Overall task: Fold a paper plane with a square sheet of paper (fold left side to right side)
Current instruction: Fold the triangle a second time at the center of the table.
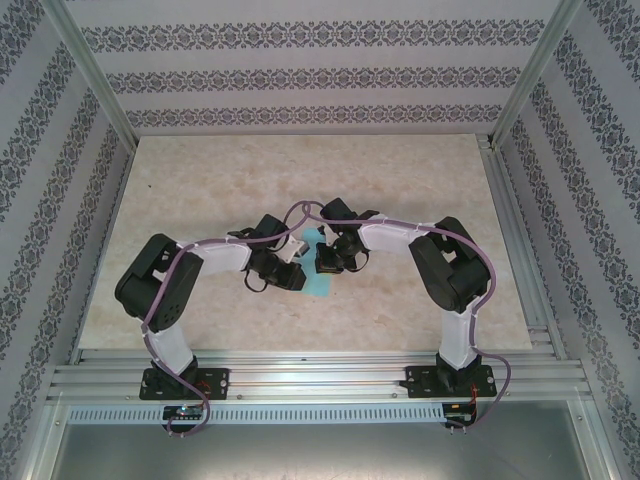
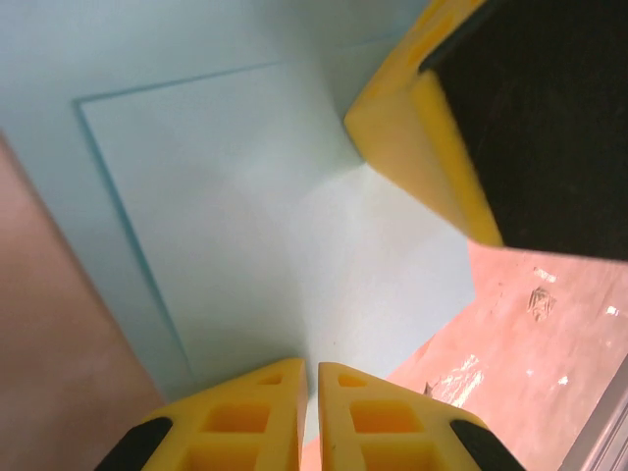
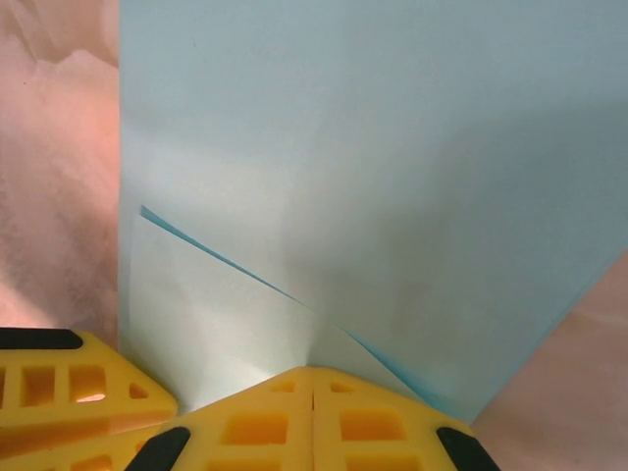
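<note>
The left gripper (image 2: 309, 407) sat closest, its yellow jaws open a sliver near the edge of the square sheet of paper (image 2: 245, 226), not gripping it. The right gripper (image 3: 312, 417) was clamped tight, its tips pressed down on a folded flap. The partly folded sheet lay flat near the middle of the bench (image 1: 400, 180), under both wrists.
</note>
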### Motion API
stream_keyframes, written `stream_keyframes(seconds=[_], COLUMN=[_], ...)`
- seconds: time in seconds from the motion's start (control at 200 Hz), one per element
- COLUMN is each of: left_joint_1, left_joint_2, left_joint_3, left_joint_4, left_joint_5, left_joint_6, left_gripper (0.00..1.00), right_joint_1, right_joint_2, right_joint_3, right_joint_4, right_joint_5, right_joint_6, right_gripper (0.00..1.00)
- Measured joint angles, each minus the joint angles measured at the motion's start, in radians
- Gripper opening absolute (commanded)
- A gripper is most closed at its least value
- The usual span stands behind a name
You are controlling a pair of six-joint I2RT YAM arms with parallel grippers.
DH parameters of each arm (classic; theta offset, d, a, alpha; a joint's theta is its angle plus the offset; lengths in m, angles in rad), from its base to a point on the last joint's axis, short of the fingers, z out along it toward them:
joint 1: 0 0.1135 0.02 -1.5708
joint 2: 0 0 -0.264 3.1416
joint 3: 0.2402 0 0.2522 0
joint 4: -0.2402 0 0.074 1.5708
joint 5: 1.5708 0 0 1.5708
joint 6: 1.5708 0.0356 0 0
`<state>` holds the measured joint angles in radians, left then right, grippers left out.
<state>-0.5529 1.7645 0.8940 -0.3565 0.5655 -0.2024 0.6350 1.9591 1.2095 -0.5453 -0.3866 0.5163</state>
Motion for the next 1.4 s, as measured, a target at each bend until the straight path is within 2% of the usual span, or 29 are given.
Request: stream_keyframes(seconds=[0.49,0.704,0.874,0.979,1.194,1.269,1.399], left_joint_1=[0.021,0.069,0.113,0.124,0.127,0.127,0.127], left_joint_2=[-0.094,-0.195,-0.292,-0.317,-0.269,-0.224,-0.139], left_joint_3=[-0.103,-0.153,-0.163,-0.164,-0.165,-0.165,-0.155], left_joint_4=[0.006,-0.089,-0.106,-0.078,0.03,0.064,0.112], left_joint_5=[-0.036,-0.056,-0.029,0.009,0.083,0.102,0.133], left_joint_6=[-0.042,-0.05,-0.082,-0.116,-0.177,-0.189,-0.209], left_gripper=[0.12,0.2,0.39,0.51,0.55,0.55,0.48], right_joint_1=[0.0,-0.001,-0.003,-0.01,-0.036,-0.054,-0.086], right_joint_2=[0.001,-0.002,-0.018,-0.06,-0.217,-0.268,-0.304], right_joint_3=[0.002,0.002,0.002,0.007,-0.015,-0.064,-0.154], right_joint_4=[-0.001,0.001,-0.005,-0.02,-0.011,0.011,0.038], right_joint_5=[-0.001,-0.007,0.007,0.028,0.076,0.084,0.087], right_joint_6=[-0.011,-0.014,-0.014,-0.014,-0.018,-0.018,-0.018], right_gripper=[0.07,0.07,0.16,0.24,0.38,0.39,0.39])
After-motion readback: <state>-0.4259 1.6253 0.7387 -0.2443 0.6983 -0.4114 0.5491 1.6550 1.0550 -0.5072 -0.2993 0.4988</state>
